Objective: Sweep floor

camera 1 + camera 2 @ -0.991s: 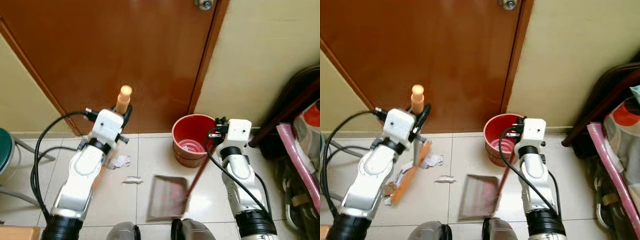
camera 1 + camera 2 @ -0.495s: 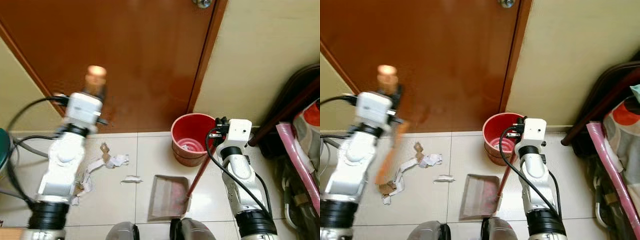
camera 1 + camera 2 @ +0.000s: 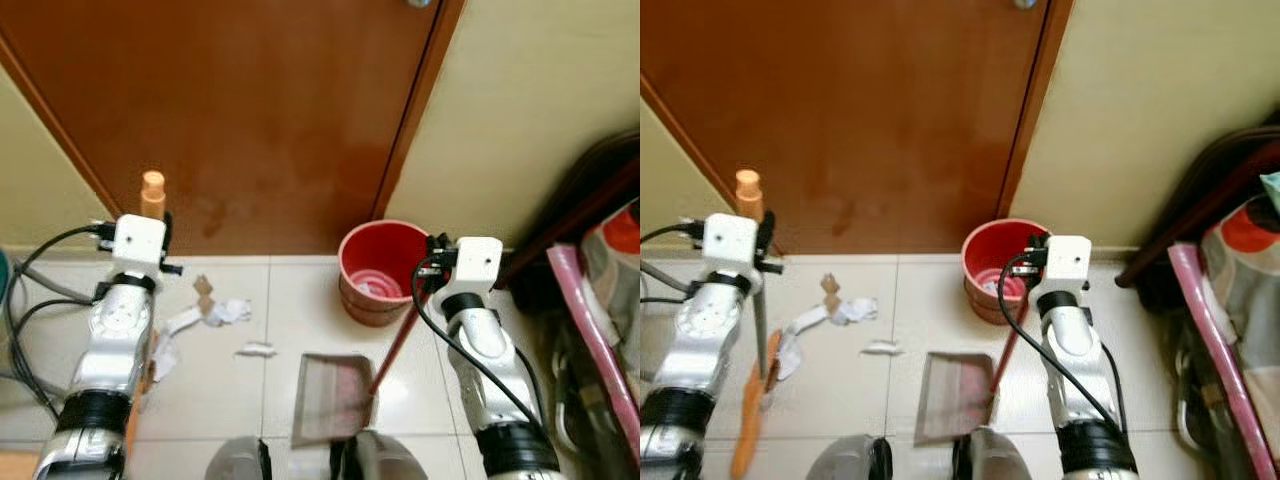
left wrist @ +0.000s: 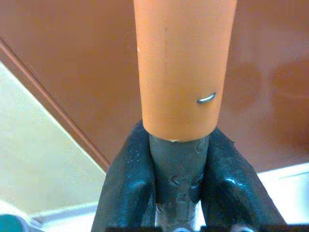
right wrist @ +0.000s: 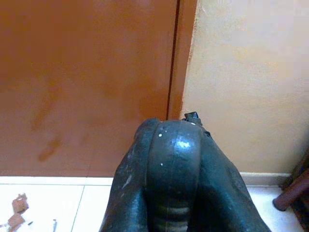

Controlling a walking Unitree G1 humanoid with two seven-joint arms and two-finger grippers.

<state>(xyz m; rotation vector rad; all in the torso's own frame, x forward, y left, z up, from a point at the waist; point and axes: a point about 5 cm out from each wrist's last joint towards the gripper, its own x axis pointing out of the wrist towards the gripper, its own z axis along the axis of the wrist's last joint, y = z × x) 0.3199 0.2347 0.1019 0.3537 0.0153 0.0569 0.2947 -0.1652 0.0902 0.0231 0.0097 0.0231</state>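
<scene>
The broom [image 3: 752,395] has an orange handle tip and a grey shaft running down to an orange head low on the tiled floor [image 3: 840,390] near its left edge, its long axis near upright with the tip toward the brown door [image 3: 250,110]. The left gripper [image 4: 176,164] is clamped around the grey shaft just below the orange tip. The right gripper [image 5: 176,159] is closed on the dark end of the dustpan [image 3: 335,400] handle, which slants down to the grey pan lying flat before the red bucket [image 3: 380,270]. Paper scraps [image 3: 205,315] lie between broom and pan. The broom's head shows beside the left arm.
</scene>
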